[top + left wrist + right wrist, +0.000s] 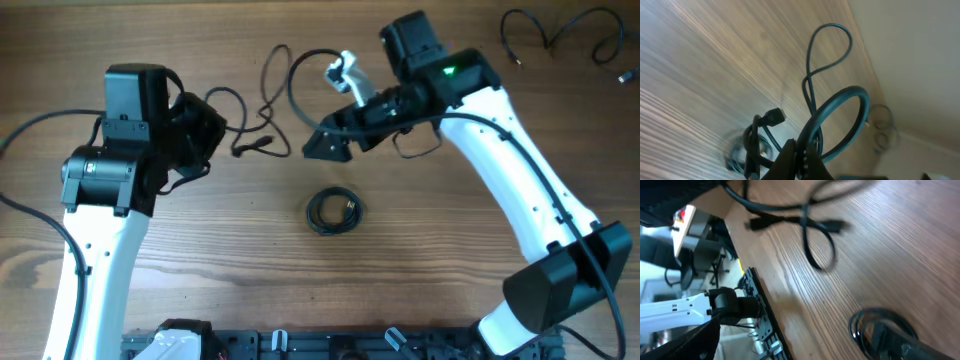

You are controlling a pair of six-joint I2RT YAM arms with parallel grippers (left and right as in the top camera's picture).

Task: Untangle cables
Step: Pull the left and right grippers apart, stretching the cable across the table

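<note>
A loose black cable (262,108) winds across the table between my two arms, its plug end (250,148) hanging above the wood. My left gripper (215,130) is shut on a loop of this cable; in the left wrist view the jaws (802,161) pinch the strand, and the loop (840,107) arches up from them. A small coiled cable bundle (333,211) lies at the table's middle, apart from both grippers. My right gripper (326,146) hovers above and behind the coil, its fingers (795,337) spread wide and empty. The coil (880,325) shows by the right finger.
More thin black cables (560,32) lie at the table's far right corner. A silver-white object (345,70) sits near the right wrist. The black rail (300,345) runs along the front edge. Thick arm cables hang at both sides.
</note>
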